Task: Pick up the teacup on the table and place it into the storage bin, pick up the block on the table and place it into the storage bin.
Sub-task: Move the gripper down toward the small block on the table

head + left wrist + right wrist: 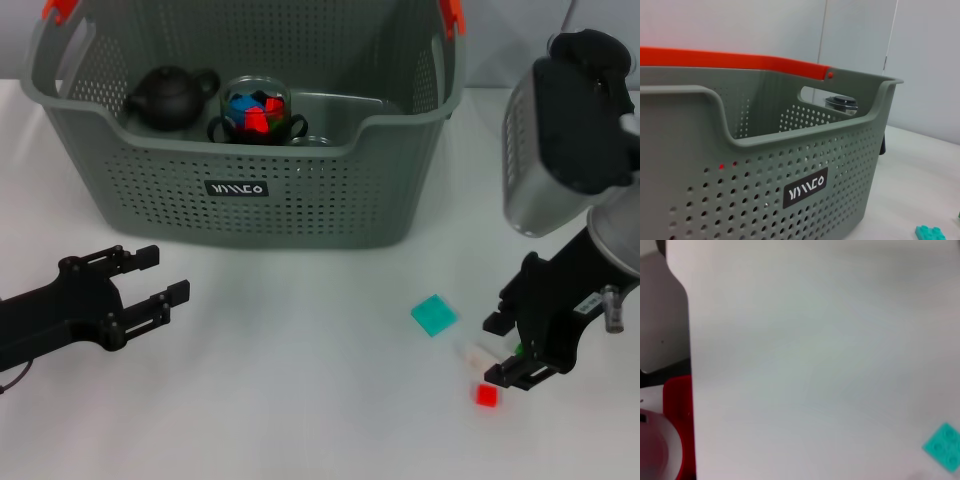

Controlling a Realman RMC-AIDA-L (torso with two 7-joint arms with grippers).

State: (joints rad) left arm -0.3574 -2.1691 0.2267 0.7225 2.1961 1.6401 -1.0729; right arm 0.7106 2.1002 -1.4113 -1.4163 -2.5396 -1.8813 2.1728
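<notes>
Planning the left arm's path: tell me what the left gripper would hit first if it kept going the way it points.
Probably the front wall of the storage bin, which the left gripper faces; depth is uncertain.

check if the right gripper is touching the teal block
Apart. The head view shows bare table between the right gripper and the teal block.
</notes>
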